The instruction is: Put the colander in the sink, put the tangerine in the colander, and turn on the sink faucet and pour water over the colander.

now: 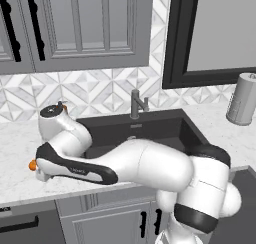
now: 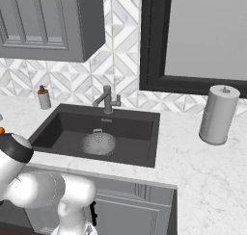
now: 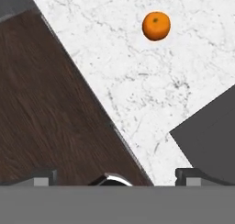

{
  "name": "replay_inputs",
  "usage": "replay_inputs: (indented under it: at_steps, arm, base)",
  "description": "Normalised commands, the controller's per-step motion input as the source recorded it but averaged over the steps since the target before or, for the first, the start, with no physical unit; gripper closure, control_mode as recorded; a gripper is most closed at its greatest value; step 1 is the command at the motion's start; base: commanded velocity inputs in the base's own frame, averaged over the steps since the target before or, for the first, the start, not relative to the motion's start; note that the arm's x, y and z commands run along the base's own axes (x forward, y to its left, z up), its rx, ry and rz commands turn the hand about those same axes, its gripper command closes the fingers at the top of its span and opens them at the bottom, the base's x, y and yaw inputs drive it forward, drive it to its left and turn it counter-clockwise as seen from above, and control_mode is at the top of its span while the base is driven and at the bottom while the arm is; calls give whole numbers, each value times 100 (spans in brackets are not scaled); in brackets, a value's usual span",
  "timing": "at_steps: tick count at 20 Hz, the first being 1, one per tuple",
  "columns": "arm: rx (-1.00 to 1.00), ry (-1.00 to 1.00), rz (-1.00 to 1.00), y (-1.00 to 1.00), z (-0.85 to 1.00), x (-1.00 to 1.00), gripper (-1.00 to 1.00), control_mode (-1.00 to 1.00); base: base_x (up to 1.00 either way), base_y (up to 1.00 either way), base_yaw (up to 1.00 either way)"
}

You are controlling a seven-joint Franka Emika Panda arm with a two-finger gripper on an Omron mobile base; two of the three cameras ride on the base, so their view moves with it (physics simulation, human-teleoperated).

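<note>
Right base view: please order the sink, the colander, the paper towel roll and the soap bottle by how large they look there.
1. sink
2. paper towel roll, though it stands nearer the camera than the colander
3. colander
4. soap bottle, farthest away

The arm [image 1: 145, 163] bends low and reaches left, its gripper [image 3: 117, 175] pointing downward, jaws spread wide, holding nothing.

Even, flat rendered light fills all three views, bright on the white marble surface [image 1: 15, 178] with no glare and no clear direction of source. Shadows are faint: the tangerine [image 3: 156, 26] casts almost none in the hand view, while the sink [image 2: 140, 128] reads as a uniformly dark basin and the colander [image 2: 98, 144] inside it shows a soft pale sheen. The pictures are low in resolution and slightly soft, with jagged edges on the cabinet handles [image 1: 35, 23], yet no motion blur or bending at the borders.
</note>
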Motion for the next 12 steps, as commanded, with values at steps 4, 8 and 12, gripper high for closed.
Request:
replay_inputs:
  at_steps: [4,8,12]
  arm:
    - [-2,7,0,29,-29,48,-100,-100]
    - [0,10,0,14,-41,59,-100,-100]
    - [0,5,0,22,-42,45,-100,-100]
  base:
    - [0,0,0]
    - [0,0,0]
    - [0,0,0]
